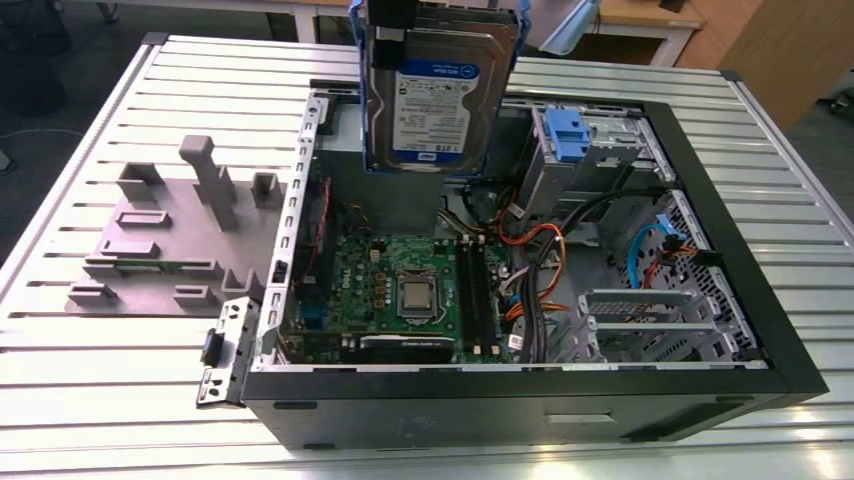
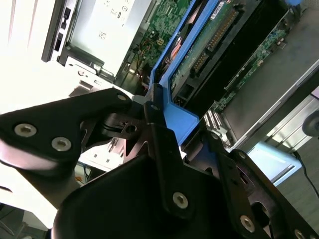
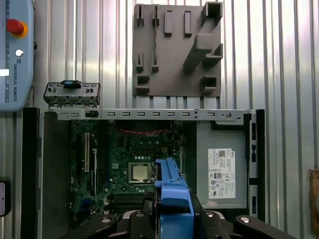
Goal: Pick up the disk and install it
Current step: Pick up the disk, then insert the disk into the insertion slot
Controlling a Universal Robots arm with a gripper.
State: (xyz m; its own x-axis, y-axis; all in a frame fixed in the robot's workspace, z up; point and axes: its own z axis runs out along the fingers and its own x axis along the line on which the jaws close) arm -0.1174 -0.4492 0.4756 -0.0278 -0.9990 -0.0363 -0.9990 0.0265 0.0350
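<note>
The disk [image 1: 438, 110] hangs upright above the open computer case [image 1: 747, 300], its white-and-blue label facing the exterior camera. A blue carrier bracket [image 1: 514, 30] edges it. My gripper [image 1: 400, 28] grips it from the top, shut on the bracket's end. In the second wrist view the black fingers [image 2: 159, 134] clamp the blue bracket [image 2: 177, 114], and the disk's green circuit side [image 2: 214, 40] runs away from them. In the first wrist view the bracket [image 3: 172, 191] sits over the motherboard [image 3: 124, 159], between the gripper's [image 3: 172, 221] arms.
A blue-tabbed drive [image 1: 567, 135] sits in the bay at the case's far corner, on the exterior view's right. The grey power supply [image 3: 222, 169] fills one corner. Orange and black cables [image 1: 534, 260] cross the inside. A grey fixture plate [image 1: 167, 235] lies beside the case on the slatted table.
</note>
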